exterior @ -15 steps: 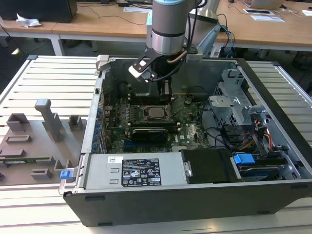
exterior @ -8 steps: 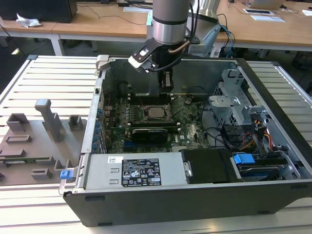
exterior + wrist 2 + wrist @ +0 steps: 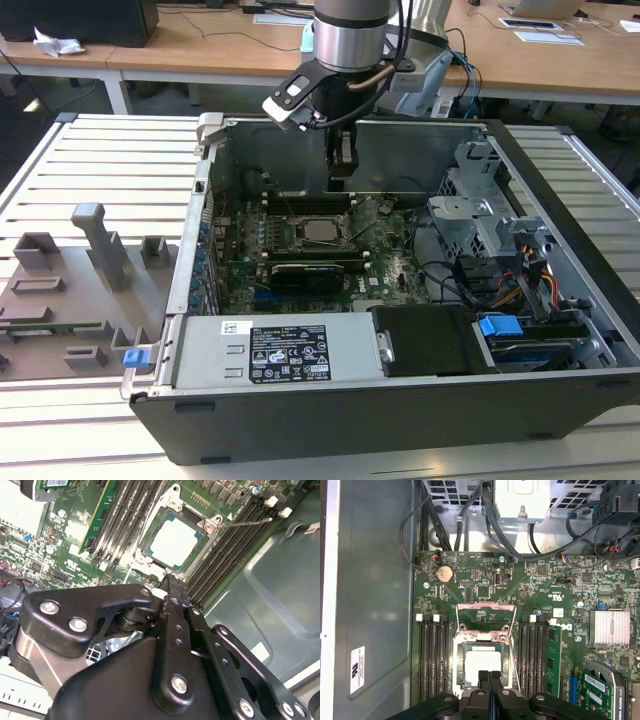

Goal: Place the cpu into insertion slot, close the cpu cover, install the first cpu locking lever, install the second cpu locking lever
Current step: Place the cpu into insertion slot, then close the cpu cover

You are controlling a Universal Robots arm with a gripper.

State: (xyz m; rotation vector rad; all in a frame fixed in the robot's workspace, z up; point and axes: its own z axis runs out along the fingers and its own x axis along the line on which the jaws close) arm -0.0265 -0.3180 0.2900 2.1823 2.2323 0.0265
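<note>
Jaws pressed together hover over the cpu (image 3: 481,662), which lies framed by the cpu cover (image 3: 461,665).

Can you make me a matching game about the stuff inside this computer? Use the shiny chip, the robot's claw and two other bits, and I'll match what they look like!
Things:
1. cpu
2. gripper
3. coin battery
4. memory stick

Looks:
A. round and silver
B. long, green, standing on edge
C. black, fingers shut together
D. pale grey square

Pairs: 1-D, 2-C, 3-A, 4-B
</note>
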